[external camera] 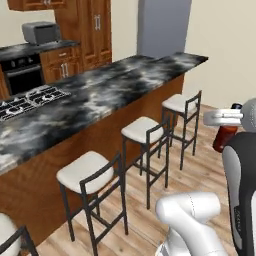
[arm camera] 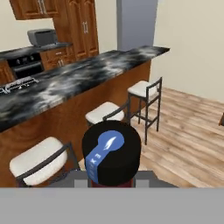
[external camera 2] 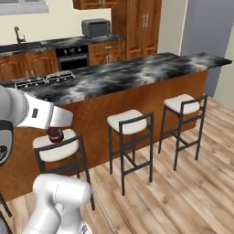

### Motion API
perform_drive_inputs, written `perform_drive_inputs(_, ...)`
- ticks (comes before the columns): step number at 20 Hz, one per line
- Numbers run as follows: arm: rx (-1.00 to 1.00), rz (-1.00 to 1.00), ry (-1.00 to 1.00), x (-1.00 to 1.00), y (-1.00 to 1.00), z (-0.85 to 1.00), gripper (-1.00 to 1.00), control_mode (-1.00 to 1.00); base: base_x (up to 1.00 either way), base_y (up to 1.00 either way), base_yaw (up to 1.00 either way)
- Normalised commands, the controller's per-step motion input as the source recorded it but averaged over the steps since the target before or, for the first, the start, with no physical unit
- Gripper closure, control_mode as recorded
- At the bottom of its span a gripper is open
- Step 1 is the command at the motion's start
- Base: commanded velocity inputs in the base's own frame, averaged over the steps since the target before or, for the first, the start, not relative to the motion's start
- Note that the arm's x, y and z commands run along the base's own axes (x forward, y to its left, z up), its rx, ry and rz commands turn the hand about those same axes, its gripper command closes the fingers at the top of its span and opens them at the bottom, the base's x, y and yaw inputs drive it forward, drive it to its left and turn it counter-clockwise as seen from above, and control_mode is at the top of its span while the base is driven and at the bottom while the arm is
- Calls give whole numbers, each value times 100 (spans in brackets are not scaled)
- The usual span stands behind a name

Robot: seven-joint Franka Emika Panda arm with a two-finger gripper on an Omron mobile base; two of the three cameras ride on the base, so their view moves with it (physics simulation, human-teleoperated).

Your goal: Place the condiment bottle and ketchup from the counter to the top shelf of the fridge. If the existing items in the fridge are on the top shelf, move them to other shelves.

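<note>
black marbled counter (external camera: 115,90): built-in cooktop (external camera: 27,102) at left end.

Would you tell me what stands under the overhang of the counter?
Under the counter stand white-seated stools with dark frames, on a wooden floor. The gripper's bottle and the arm cover parts of some stools.

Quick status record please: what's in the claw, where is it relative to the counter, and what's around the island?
claw: shut on the condiment bottle
condiment bottle: red body; in the hand view, black cap with a blue mark; carried in the air, off the counter
counter: black marbled island top, no bottles seen on the stretch in view
fridge: grey, beyond the far end of the island; whether its door is open can't be told
stools: white-seated, in a row along the island's near side
floor: light wood planks
</note>
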Motion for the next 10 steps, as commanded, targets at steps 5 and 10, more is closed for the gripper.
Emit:
perform_drive_inputs(5, 0, 0, 0, 0, 0, 0, 100, 100, 0, -43, -83)
perform_drive_inputs(10, 0, 0, 0, 0, 0, 0, 100, 100, 16, -41, -76)
